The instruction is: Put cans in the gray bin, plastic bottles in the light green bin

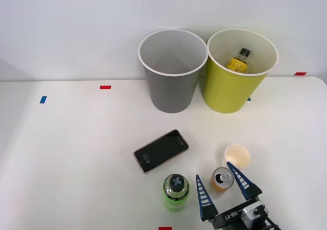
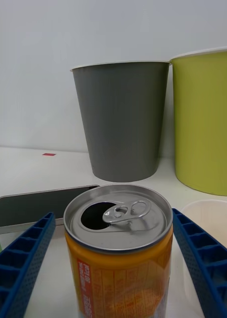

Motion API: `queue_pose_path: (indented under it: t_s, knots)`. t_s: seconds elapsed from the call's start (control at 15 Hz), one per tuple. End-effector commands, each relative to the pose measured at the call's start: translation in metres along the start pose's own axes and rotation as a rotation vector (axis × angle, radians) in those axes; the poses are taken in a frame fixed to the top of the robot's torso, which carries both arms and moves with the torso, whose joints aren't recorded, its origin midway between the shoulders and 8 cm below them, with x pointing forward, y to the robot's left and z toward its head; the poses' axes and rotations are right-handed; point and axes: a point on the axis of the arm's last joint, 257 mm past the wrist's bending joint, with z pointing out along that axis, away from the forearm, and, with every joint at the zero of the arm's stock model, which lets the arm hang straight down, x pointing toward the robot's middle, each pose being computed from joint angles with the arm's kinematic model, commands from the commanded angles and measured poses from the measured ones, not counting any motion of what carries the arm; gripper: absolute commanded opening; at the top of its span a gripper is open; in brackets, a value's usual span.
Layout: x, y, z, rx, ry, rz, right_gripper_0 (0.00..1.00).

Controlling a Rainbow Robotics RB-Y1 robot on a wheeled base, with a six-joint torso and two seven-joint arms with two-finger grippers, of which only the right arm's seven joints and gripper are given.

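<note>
An orange can (image 1: 222,179) (image 2: 118,248) with a silver opened top stands upright near the table's front edge. My right gripper (image 1: 218,177) (image 2: 113,258) is open, one blue ribbed finger on each side of the can, not pressing it. A bright green bottle (image 1: 176,191) with a dark cross-marked cap stands left of the gripper. At the back stand the gray bin (image 1: 171,71) (image 2: 122,124) and, to its right, the light green bin (image 1: 239,71) (image 2: 205,119). A yellow-labelled bottle (image 1: 239,60) with a black cap lies inside the light green bin.
A white paper cup (image 1: 237,156) (image 2: 212,218) stands just behind and right of the can, close to one finger. A black phone (image 1: 161,150) (image 2: 38,203) lies flat in mid-table. Red and blue tape marks (image 1: 105,87) dot the white table.
</note>
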Motion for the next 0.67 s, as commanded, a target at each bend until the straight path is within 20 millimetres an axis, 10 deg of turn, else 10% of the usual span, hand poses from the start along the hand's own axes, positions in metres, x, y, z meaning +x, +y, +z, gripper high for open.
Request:
queue_pose_path:
  t_s: [0.07, 0.67]
  knots:
    - [-0.001, 0.000, 0.002, 0.006, -0.003, -0.005, 0.03]
    - [-0.015, -0.004, 0.004, 0.006, -0.028, -0.008, 0.00]
